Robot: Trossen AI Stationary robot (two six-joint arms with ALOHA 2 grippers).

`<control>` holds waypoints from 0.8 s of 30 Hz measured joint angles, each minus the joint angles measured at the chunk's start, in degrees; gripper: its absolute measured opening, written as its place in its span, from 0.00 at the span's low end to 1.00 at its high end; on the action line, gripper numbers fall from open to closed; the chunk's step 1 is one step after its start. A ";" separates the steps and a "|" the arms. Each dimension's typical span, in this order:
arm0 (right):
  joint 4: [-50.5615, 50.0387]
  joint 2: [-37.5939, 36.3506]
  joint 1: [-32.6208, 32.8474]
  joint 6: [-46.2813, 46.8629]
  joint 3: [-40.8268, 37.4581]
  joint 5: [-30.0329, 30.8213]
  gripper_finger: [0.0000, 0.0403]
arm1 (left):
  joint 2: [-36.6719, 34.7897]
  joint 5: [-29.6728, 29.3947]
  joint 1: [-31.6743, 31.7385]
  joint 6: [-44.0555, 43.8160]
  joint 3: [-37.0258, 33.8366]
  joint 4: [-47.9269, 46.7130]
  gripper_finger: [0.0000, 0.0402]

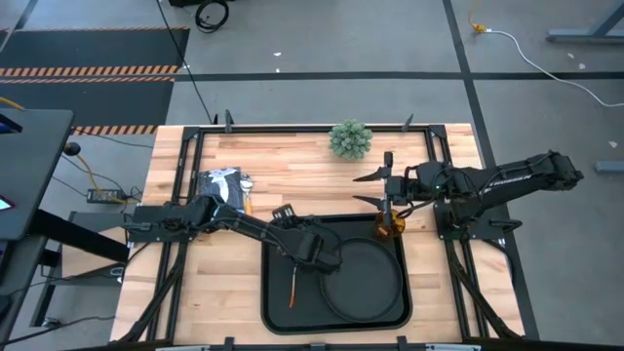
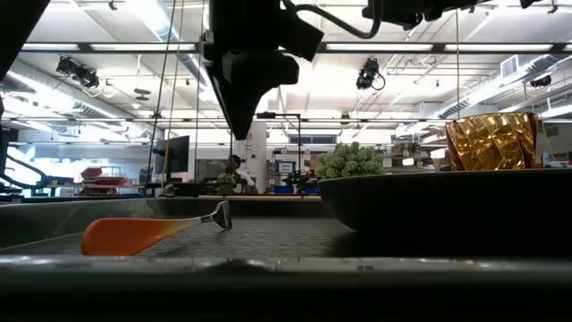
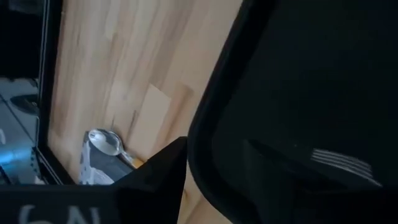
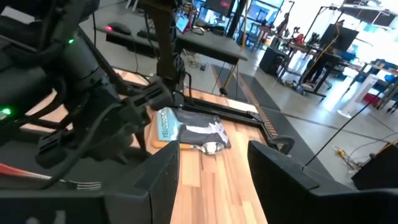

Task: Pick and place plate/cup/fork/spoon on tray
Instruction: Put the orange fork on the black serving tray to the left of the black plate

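Note:
The black tray lies at the table's near middle. The round black plate lies in its right part and also shows in the low view. The orange-handled fork lies flat on the tray floor left of the plate; the low view shows it too. The amber cup stands upright in the tray's far right corner. The spoon lies beside a grey packet at the far left. My left gripper hovers open over the tray. My right gripper is open beyond the cup.
A small green plant stands at the table's far edge. A black frame rail runs around the wooden table top. Bare wood lies between the packet and the plant and to the tray's left.

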 joint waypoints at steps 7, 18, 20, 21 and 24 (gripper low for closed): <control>-2.72 -1.41 -0.02 0.66 0.00 0.10 0.49 | -0.01 1.74 -2.20 9.37 -0.10 0.07 0.36; -6.18 -1.62 -0.02 1.93 0.01 0.76 0.49 | -1.80 9.04 -3.92 10.56 -6.89 2.55 0.31; -6.16 -1.63 -0.02 1.94 -0.01 0.76 0.49 | -2.09 12.32 -4.28 8.21 -7.07 3.82 0.30; -6.07 -1.65 -0.02 1.94 0.00 0.76 0.49 | -2.10 14.33 -4.30 7.18 -7.06 4.80 0.29; -5.65 -1.68 -0.02 1.95 0.01 0.76 0.49 | -1.58 19.73 -4.24 5.83 -7.03 9.60 0.28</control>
